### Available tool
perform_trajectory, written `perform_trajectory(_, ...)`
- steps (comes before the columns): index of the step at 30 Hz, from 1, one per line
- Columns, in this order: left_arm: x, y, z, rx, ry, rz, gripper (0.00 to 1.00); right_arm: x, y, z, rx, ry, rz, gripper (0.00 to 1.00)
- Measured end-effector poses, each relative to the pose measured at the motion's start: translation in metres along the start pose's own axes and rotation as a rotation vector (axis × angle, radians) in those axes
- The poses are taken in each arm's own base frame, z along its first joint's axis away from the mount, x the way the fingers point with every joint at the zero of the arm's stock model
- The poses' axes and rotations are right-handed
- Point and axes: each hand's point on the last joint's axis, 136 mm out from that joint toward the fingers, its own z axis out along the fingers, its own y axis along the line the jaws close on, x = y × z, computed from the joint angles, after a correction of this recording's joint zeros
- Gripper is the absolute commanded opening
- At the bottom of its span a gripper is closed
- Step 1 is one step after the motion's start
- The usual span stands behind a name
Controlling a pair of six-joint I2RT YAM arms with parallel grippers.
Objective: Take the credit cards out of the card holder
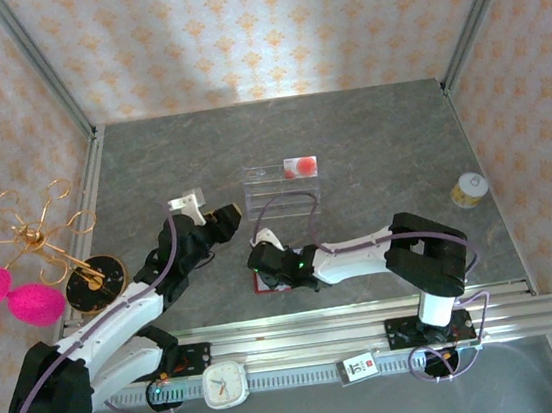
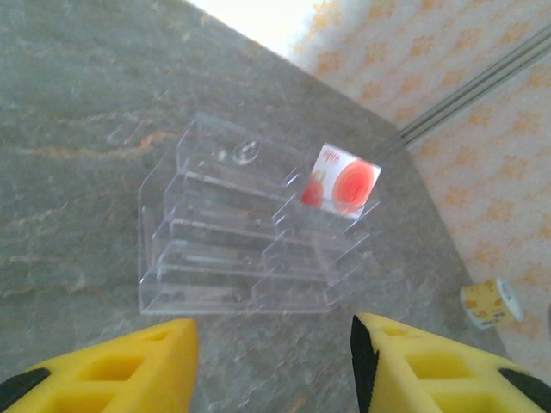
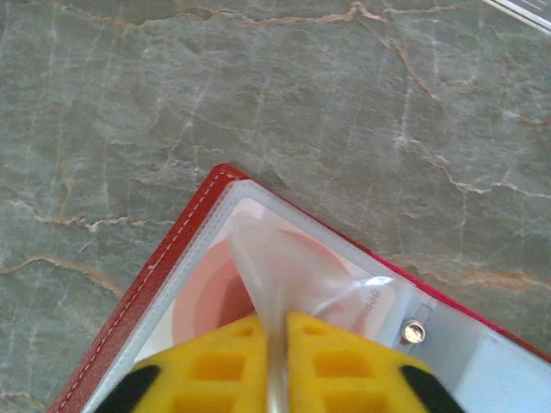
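R gripper [image 3: 275, 325] pinched shut on clear sleeve [image 3: 269, 258] of card holder [image 3: 164, 267], prob. to free the pale card [image 3: 202, 297]; L gripper [image 2: 274, 361] open, empty, aimed at acrylic rack [image 2: 224, 249].

legible text: none | card [image 2: 343, 182] on rack [image 2: 224, 249]: red lettering, too blurred to read

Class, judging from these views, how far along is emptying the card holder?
Done: one credit card stands in the clear rack. In hand: the right gripper is pinched shut on a clear sleeve of the open card holder. Left: the red-marked card under that sleeve is not yet out.
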Motion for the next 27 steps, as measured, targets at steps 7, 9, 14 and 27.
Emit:
perform_trajectory(7, 0.047, 0.01, 0.007, -0.031, 0.137, 0.006, 0.21, 0.007, -0.009, -0.013, -0.055, -0.04, 0.082, 0.0)
perform_trajectory(9, 0.065, 0.012, 0.011, -0.037, 0.195, 0.017, 0.13, 0.007, -0.012, -0.018, -0.08, -0.055, 0.118, 0.0)
perform_trajectory(14, 0.114, 0.018, 0.018, -0.058, 0.353, 0.041, 0.06, 0.002, -0.016, -0.026, -0.141, -0.091, 0.201, 0.0)
perform_trajectory(27, 0.184, -0.019, 0.037, 0.038, 0.599, 0.099, 0.06, -0.006, -0.051, -0.074, -0.147, -0.244, 0.422, 0.3)
